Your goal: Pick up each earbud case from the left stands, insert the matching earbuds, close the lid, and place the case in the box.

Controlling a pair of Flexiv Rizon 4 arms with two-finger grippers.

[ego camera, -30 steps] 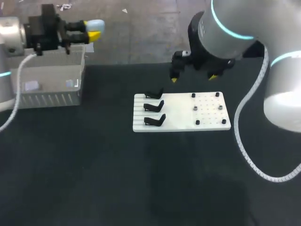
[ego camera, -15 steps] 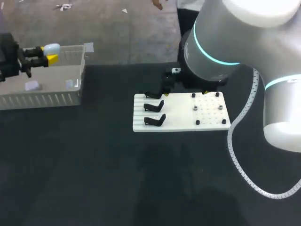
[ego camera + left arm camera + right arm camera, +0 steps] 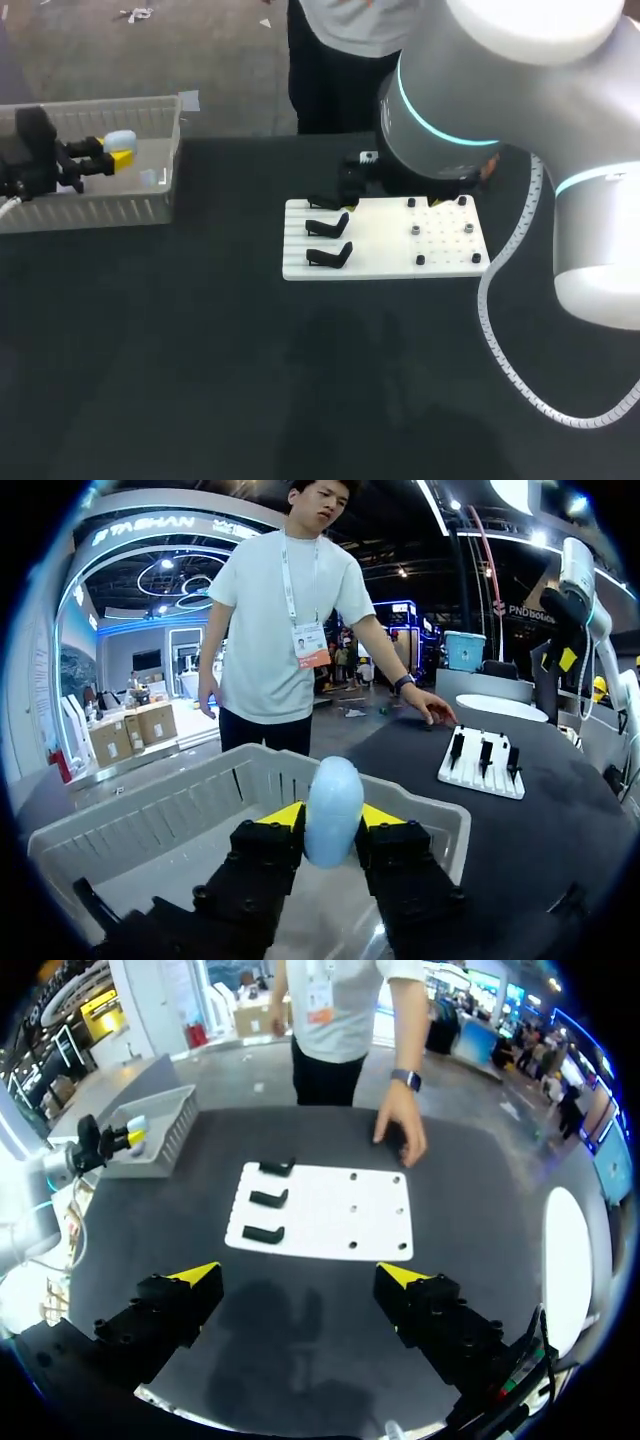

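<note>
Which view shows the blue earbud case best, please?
The left wrist view: the case sits large and close, held in the left gripper. The head view shows it small; the right wrist view, a distant speck.

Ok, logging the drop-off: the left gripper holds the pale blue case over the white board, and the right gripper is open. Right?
No: the left gripper holds the pale blue case over the box, not the white board, as the left wrist view shows. The right gripper is open.
</note>
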